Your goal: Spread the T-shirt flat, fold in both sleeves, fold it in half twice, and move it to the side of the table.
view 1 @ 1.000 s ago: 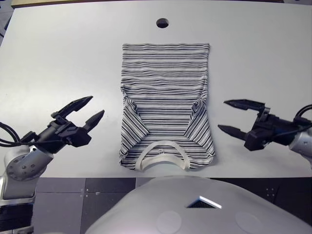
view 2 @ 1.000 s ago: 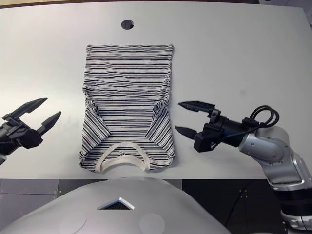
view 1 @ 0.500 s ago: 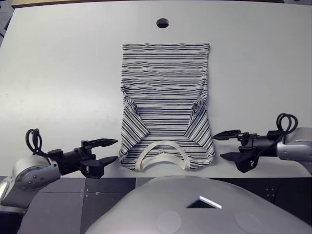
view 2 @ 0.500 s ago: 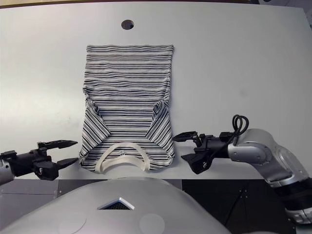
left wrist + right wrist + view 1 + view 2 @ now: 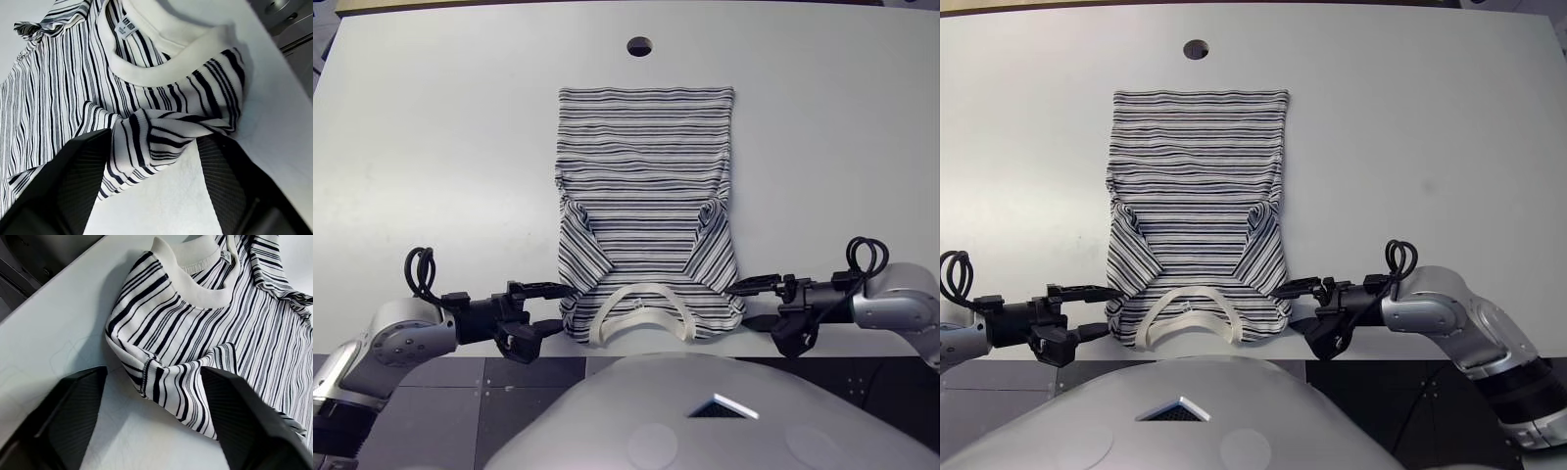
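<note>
Left gripper point(image 5: 558, 307) and right gripper point(image 5: 742, 304) sit spread around the near shoulder corners of the shirt point(image 5: 646, 196), which lies mid-table point(image 5: 431, 147), sleeves folded in. A pinch catching only one layer could let the sleeves unfold on lifting.

White table point(image 5: 431, 147), matte, plain. Round dark hole point(image 5: 639, 46) near its far edge, about centre. Dark grey floor panels point(image 5: 499, 387) below near edge. Tan strip point(image 5: 431, 4) beyond far edge.
</note>
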### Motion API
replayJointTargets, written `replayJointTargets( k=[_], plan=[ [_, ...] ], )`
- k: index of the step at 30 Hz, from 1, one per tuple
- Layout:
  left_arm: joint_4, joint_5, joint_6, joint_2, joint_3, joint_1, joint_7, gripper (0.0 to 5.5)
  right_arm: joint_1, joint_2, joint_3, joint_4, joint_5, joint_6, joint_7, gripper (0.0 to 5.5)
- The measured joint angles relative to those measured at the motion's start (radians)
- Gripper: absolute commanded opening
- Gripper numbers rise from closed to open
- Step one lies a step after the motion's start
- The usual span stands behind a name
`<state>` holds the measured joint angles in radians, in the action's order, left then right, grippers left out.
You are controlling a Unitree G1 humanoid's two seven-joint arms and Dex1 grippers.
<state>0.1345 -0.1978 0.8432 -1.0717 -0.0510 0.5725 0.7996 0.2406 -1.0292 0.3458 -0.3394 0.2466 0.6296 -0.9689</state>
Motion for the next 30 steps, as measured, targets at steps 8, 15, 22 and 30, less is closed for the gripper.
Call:
replayJointTargets(
  k=[8,15,22,30],
  plan=[
    [-0.073,0.012,0.033,-0.009,-0.04,-0.041,0.0,1.28,-0.016,0.034,0.023,0.02,0.006,-0.003,0.005,1.4],
    [-0.103,0.026,0.032,-0.008,-0.079,-0.073,0.0,0.21,-0.018,0.042,0.026,0.023,0.003,-0.01,0.017,0.19],
    [-0.066,0.133,0.028,0.007,-0.113,-0.069,0.0,0.12,0.016,0.046,-0.014,0.031,-0.169,-0.047,0.038,0.11],
    [-0.048,0.35,-0.022,0.135,-0.065,-0.113,-0.075,0.12,0.093,0.037,-0.133,0.061,-0.265,-0.046,0.073,0.11]
  ],
)
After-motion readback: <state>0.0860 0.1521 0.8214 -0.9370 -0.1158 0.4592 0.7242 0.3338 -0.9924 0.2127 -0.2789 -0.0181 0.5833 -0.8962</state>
